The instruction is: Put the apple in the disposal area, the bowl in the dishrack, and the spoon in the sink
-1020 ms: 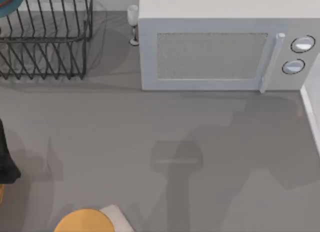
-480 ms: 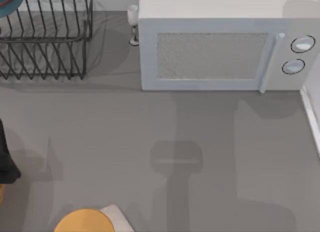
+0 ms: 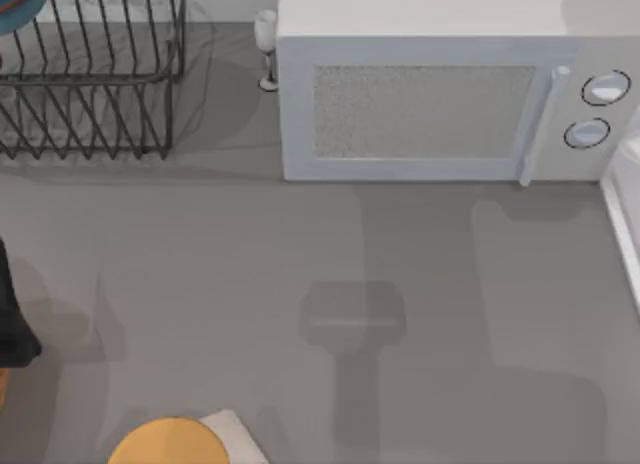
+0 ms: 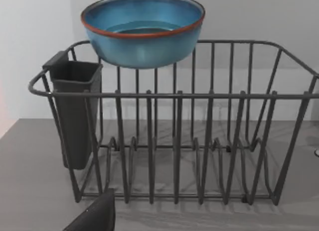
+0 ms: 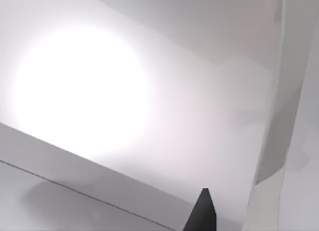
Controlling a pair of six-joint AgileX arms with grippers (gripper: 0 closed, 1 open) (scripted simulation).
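Observation:
The teal-blue bowl [image 4: 143,29] with its reddish rim rests up on the far rim of the black wire dishrack [image 4: 209,141]; from above, the bowl [image 3: 15,4] peeks in at the back left corner over the dishrack [image 3: 90,84]. My left gripper [image 4: 97,216] hangs low in front of the rack, apart from the bowl. My right gripper [image 5: 202,213] is over a smooth white surface [image 5: 149,116]. A white edge, probably the sink [image 3: 622,224], runs along the table's right side. The apple and the spoon are out of view.
A white microwave [image 3: 430,104] stands at the back centre, with a small white glass [image 3: 266,44] at its left. A yellow-orange disc [image 3: 165,444] lies at the front left. A black cutlery holder [image 4: 75,111] hangs on the rack. The left arm [image 3: 12,324] is at the table's left edge.
The broad shadow over the table's right half has narrowed and its back part has slid toward the left, and shadow now reaches the microwave's top corner. The bowl, the rack and the left arm have not moved.

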